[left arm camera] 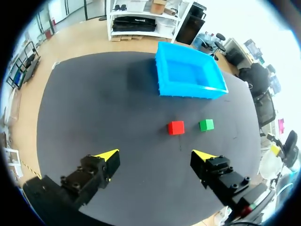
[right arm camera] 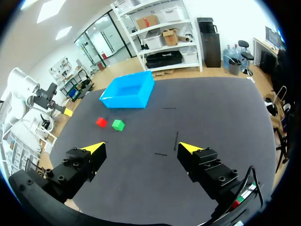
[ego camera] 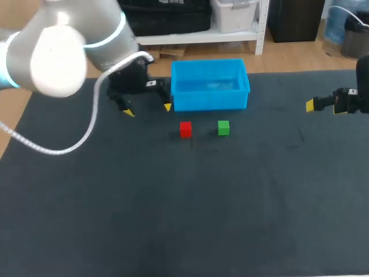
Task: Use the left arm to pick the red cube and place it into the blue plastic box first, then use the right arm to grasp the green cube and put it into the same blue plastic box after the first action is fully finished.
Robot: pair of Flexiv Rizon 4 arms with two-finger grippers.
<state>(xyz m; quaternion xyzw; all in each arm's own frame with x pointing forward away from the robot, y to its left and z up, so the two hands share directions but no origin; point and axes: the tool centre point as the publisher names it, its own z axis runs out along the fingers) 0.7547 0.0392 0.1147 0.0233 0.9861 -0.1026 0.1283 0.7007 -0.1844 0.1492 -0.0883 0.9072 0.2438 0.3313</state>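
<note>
A red cube and a green cube sit side by side on the dark table, just in front of the blue plastic box, which holds nothing. My left gripper hovers open to the left of the box, with the red cube ahead of its fingers and apart from them. My right gripper is open far off at the table's right side, where two yellow tips show in the head view.
The dark mat covers the whole table. A white cable loops from my left arm over the mat's left part. My left arm shows beyond the cubes in the right wrist view.
</note>
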